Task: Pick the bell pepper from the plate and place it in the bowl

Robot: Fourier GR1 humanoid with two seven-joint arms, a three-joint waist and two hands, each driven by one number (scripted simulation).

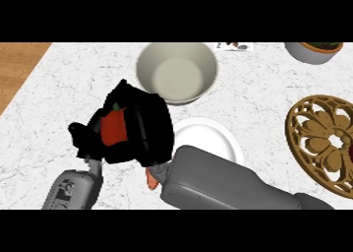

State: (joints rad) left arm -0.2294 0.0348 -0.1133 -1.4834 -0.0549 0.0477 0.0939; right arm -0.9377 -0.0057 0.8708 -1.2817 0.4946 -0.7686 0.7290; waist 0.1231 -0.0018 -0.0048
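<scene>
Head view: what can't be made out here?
- The pepper is mostly wrapped by the right hand; only a red strip shows.
- The plate is partly covered by that hand and forearm.
- The pot and the trivet are cut off by edges.
- The item at the top edge is too small to name.

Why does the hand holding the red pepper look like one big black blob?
In the head view, the right hand is black all over and catches almost no light, so its fingers merge together and only the red bell pepper stands out; also in the head view, the bowl is shaded grey inside, while the plate looks flat bright white.
</scene>
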